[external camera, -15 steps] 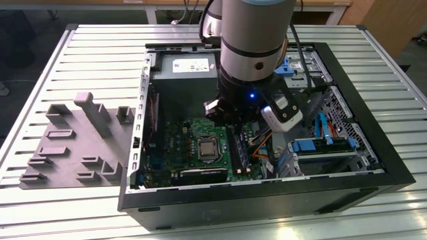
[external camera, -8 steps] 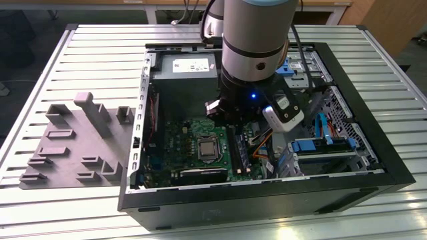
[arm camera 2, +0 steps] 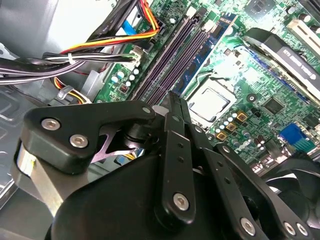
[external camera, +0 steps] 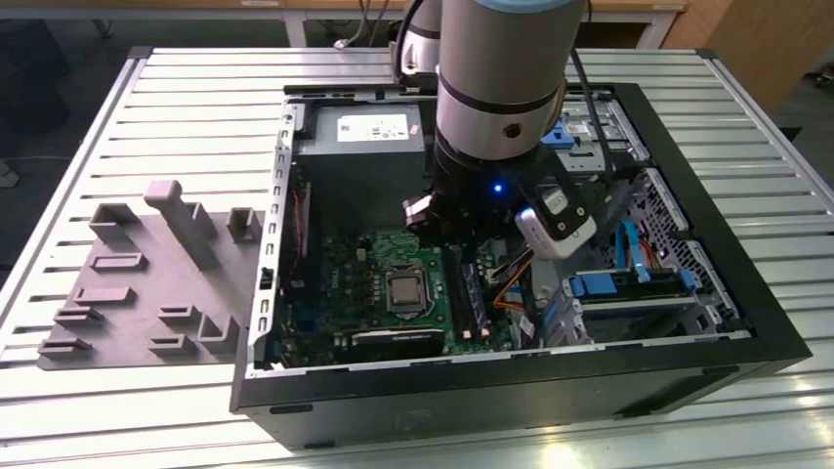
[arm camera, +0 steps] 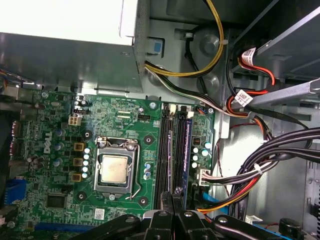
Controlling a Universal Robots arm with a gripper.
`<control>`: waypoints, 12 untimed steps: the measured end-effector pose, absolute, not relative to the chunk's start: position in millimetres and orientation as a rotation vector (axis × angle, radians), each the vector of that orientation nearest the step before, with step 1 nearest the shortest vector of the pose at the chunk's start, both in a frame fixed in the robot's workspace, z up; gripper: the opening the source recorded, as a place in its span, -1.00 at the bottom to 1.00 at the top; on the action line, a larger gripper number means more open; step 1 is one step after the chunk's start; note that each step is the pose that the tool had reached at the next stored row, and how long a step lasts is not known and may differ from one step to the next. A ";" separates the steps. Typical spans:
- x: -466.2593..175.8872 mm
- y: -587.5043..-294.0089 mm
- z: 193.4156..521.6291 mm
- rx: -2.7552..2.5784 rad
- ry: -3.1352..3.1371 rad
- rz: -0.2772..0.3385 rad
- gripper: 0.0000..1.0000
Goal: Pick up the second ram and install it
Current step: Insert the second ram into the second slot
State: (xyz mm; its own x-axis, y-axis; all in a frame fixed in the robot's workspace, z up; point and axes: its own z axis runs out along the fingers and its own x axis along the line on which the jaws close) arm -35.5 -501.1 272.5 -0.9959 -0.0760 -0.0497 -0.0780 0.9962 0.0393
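The second ram (arm camera: 170,160) shows edge-on in the first wrist view as a thin grey strip. It lies in line with the long black memory slots (arm camera: 162,155) of the green motherboard. My gripper (arm camera: 172,197) is low inside the open computer case, directly over those slots, and its fingers are shut on the near part of the strip's top edge. In the second wrist view the fingertips (arm camera 2: 173,100) stand pressed together just above the slots (arm camera 2: 170,55). Another stick with a blue edge (arm camera: 187,150) sits in the neighbouring slot. The near end of the second ram is hidden under the fingers.
The arm (external camera: 502,98) reaches down into the black case (external camera: 729,293). A grey holder tray (external camera: 144,283) lies outside at the exterior view's left. Cable bundles (arm camera: 260,170) crowd one side of the slots, the processor socket (arm camera: 115,167) lies on the other, and the power supply (external camera: 365,147) sits behind.
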 end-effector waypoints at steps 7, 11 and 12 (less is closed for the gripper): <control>-35.4 -501.0 271.2 -0.119 3.090 0.064 -0.77; -35.4 -501.0 269.3 -0.119 3.090 0.064 -0.77; -35.4 -501.0 268.8 -0.119 3.090 0.064 -0.77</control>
State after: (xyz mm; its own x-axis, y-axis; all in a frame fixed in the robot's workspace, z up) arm -35.4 -501.0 268.8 -0.9959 -0.0760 -0.0498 -0.0780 0.9962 0.0395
